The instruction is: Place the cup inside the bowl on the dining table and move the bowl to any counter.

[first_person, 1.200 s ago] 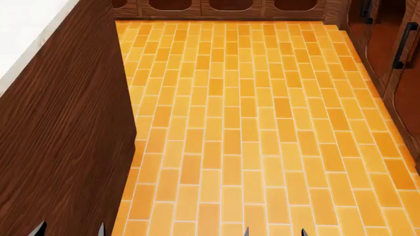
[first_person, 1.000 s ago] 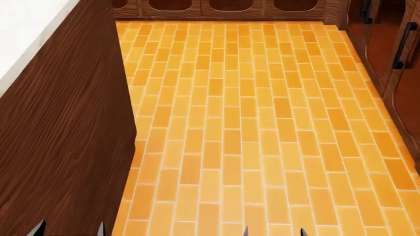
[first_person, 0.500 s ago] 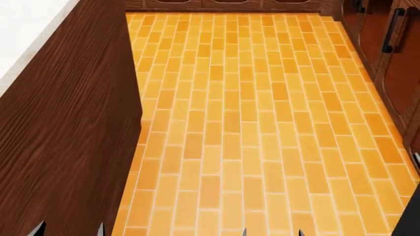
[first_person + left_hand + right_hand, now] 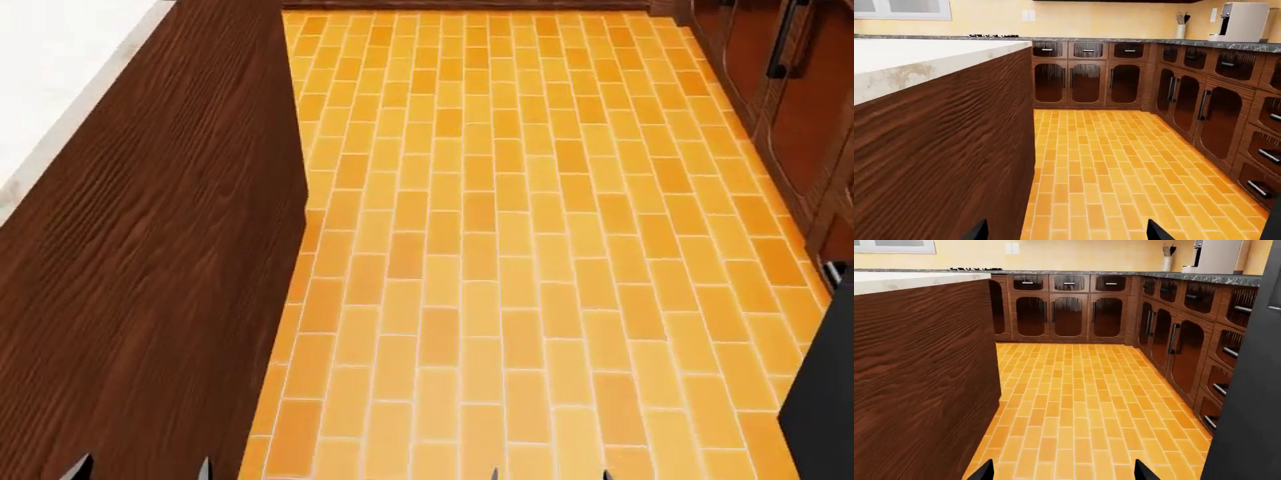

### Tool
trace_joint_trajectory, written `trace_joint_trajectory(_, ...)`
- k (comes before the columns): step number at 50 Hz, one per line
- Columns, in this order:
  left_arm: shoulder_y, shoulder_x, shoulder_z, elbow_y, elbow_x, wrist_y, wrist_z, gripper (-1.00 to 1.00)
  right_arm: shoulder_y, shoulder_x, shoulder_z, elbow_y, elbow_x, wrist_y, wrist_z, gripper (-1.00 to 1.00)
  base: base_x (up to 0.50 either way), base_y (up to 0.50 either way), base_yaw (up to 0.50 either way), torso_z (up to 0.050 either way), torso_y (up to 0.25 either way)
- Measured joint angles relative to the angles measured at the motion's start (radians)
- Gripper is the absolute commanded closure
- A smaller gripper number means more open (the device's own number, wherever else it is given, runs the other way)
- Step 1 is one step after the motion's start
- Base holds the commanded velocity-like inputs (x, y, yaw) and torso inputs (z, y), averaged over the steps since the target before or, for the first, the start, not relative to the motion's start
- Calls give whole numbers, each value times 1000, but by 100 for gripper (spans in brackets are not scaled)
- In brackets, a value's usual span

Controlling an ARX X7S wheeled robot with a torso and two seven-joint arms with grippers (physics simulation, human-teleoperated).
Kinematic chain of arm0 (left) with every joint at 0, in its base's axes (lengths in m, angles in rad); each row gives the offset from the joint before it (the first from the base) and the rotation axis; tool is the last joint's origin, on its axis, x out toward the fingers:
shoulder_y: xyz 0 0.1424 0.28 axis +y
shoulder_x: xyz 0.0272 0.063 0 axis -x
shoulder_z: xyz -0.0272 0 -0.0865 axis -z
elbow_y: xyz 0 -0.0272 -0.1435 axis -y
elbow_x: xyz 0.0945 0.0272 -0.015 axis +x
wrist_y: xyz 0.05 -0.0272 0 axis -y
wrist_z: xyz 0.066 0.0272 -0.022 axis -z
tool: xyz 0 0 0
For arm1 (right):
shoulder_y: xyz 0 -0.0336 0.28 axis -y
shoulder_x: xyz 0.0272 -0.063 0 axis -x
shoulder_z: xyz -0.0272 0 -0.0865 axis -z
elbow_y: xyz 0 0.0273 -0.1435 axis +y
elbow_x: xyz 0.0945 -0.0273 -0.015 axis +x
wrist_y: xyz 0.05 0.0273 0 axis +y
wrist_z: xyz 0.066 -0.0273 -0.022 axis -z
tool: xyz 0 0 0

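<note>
Nothing of the task looks done yet, far as I can tell. The table (image 4: 54,70) sits on the robot's left, just its white top edge and dark side showing, and neither cup nor bowl is in any view, so both are presumably further along the top. The counter (image 4: 1227,44) runs along the far cabinets, coffee machine (image 4: 1244,21) on it. Orange brick floor (image 4: 521,260) between is open. Left gripper (image 4: 1062,231) and right gripper (image 4: 1062,471) both have tips spread, holding nothing.
</note>
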Motion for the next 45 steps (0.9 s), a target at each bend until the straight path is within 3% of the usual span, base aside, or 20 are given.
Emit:
trace_joint_trajectory(15, -1, -14, 19, -3, -10, 2, -16, -100, 4, 12, -19, 1, 34, 6, 4, -100, -466, 250, 0, 0, 0)
trace_joint_trajectory(31, 0, -29, 34, -2, -20, 4, -30, -100, 8, 27, -43, 5, 41, 2, 15, -100, -28, 497, 0, 0, 0)
trace_joint_trajectory(45, -3, -39, 46, -2, -28, 6, -40, -100, 8, 37, -57, 5, 50, -3, 25, -100, -244, 500, 0, 0, 0)
